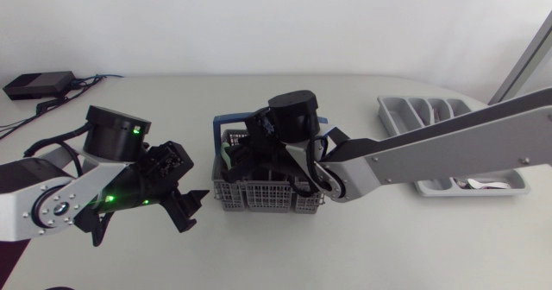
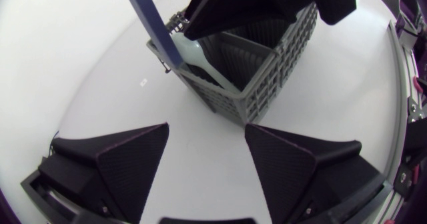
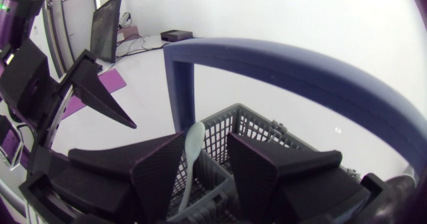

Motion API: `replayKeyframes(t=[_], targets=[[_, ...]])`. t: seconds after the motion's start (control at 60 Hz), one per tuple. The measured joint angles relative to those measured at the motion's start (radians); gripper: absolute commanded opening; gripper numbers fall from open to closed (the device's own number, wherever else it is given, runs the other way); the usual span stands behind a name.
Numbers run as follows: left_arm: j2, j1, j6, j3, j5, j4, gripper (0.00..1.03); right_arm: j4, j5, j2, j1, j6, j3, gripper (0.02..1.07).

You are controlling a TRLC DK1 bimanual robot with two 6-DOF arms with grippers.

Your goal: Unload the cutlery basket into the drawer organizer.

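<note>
The grey cutlery basket [image 1: 267,191] with a blue handle [image 1: 226,119] stands mid-table. My right arm comes across from the right, and its gripper [image 1: 252,156] is lowered into the basket. In the right wrist view the right gripper [image 3: 207,141] is open under the blue handle [image 3: 293,64]. A pale spoon [image 3: 194,144] stands between its fingers, close against one of them. My left gripper [image 1: 188,208] is low over the table just left of the basket, open and empty. The left wrist view shows the basket [image 2: 267,91] ahead of the left gripper [image 2: 207,137], with the spoon [image 2: 200,59] inside.
The grey drawer organizer [image 1: 388,122] lies at the right, partly under my right arm, with a pale utensil [image 1: 483,184] in its near compartment. A black box [image 1: 39,85] with cables sits at the back left corner.
</note>
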Motion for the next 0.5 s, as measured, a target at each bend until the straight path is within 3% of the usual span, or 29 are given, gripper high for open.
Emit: replayKeyframes(t=[0.5], targets=[[0.0, 0.006, 0.0, -0.003, 0.004, 0.007, 0.79, -0.005, -0.001, 0.052, -0.002, 0.0, 0.054, 0.51]])
